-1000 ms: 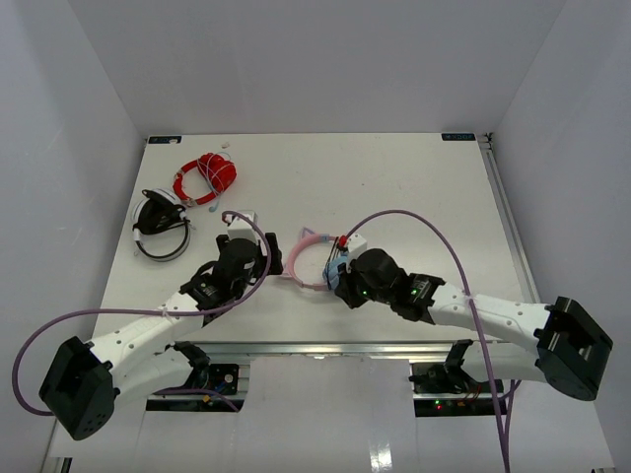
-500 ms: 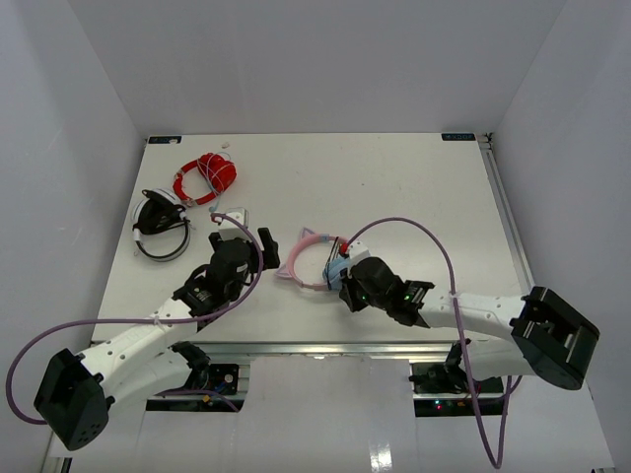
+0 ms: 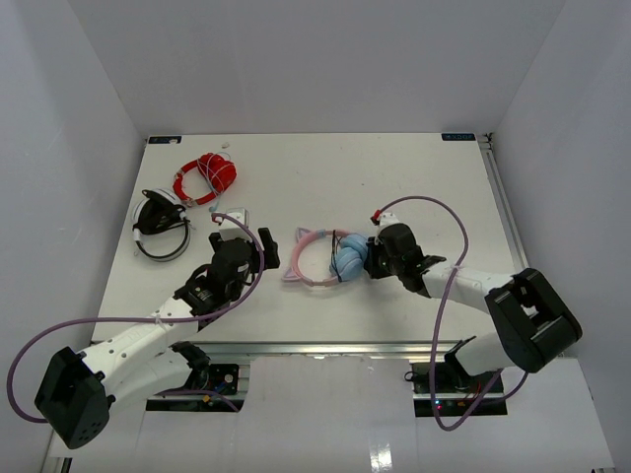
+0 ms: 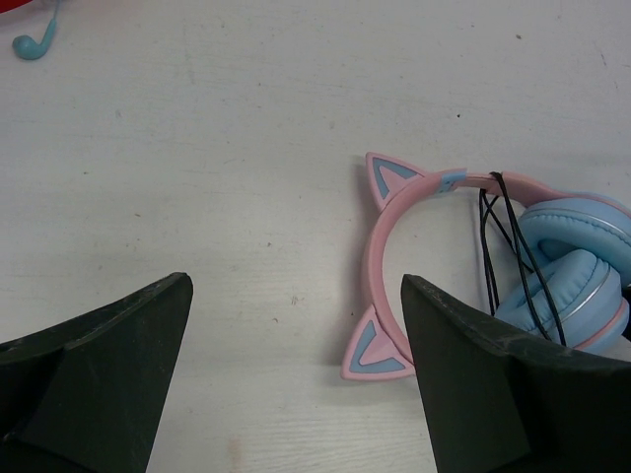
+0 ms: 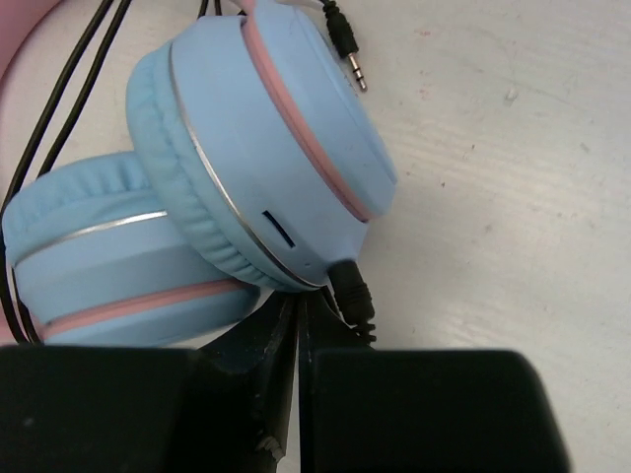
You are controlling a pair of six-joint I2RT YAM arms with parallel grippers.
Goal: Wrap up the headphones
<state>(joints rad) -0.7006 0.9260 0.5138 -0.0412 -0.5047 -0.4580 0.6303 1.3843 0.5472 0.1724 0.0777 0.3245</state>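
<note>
The headphones [image 3: 320, 258] lie flat mid-table, with the pink cat-eared headband [image 4: 380, 246] to the left and the light-blue earcups [image 5: 266, 148] stacked to the right. The thin dark cable [image 4: 498, 227] is wound over the headband and earcups. Its jack plug [image 5: 347, 47] lies loose on the table. My left gripper [image 3: 263, 248] is open and empty just left of the cat ears; in the left wrist view [image 4: 296, 291] its fingers stand wide apart. My right gripper [image 3: 372, 258] is shut, with its tips [image 5: 299, 307] against the lower earcup beside the cable's socket plug [image 5: 350, 291].
Black-and-white headphones [image 3: 161, 229] and red headphones lie at the far left. A light-blue earbud [image 4: 35, 44] lies near the red headphones. The purple arm cables loop over the table's near half.
My right gripper has swung from the near side of the headphones round to their right, uncovering the blue earcups. My left gripper has barely moved.
</note>
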